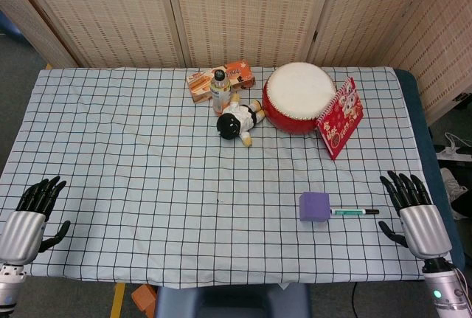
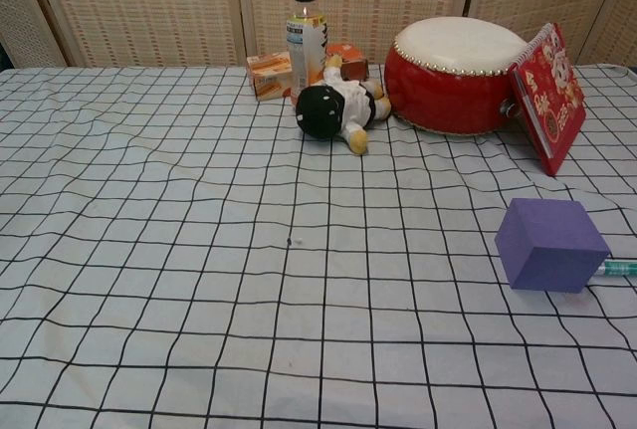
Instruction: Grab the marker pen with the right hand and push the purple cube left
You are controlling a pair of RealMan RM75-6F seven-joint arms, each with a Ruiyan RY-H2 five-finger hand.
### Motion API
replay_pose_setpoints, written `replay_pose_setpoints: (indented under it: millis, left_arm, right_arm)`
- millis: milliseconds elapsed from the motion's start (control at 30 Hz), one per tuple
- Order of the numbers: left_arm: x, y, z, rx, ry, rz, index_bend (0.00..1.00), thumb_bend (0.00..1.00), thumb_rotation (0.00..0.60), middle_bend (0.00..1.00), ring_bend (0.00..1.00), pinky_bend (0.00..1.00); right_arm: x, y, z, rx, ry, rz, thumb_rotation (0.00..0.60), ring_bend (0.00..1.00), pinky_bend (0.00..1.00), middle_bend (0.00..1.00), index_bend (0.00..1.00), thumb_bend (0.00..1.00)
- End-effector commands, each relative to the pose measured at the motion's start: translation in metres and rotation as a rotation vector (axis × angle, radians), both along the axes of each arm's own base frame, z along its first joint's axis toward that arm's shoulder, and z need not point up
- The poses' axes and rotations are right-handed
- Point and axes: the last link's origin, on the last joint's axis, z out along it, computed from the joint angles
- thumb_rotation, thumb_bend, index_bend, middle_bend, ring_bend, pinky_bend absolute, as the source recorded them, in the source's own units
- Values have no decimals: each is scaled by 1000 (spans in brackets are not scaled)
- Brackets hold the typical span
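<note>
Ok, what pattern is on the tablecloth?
The tablecloth is white with a black grid of squares, clearest in the head view.

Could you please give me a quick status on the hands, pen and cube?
Left robot hand and right robot hand open, empty. Marker pen lies untouched, back end against purple cube. Cloth left of cube bare.

The tablecloth is white with a black grid. The cube is purple; the marker pen is white with a green band and black cap. The drum is red with a cream skin, the booklet red. The doll is black and white, the box orange. Both the left hand and the right hand are silver with black fingers.
</note>
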Motion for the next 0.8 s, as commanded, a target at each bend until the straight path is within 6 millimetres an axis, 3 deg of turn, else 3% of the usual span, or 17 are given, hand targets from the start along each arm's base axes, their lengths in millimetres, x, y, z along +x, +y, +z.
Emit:
replay_pose_setpoints:
  millis: [33,267,400,567,800]
  left_arm:
    - [0,-1,1,3,-2,0,0,380,600,0,0,89]
    - [0,-1,0,-9,-3,1,0,381,600,0,0,90]
    - [1,-2,1,-17,-18,-6,0,380,600,0,0,90]
    - [0,1,0,-35,-27,0,0,381,600,0,0,90]
    - [0,2,1,-43,-37,2,0,378,600,0,0,91]
  right_arm:
    - [0,0,-1,8,7,-2,600,0,0,0,0,136]
    - [0,0,-6,32,24,-13,600,0,0,0,0,136]
    - [3,-10,-33,118,47,-16,600,0,0,10,9,139]
    - [8,-33,-60,183,129,-24,600,5,27,200,233,147]
    - [16,-48,-85,222,201,-28,600,81,68,339,394,162]
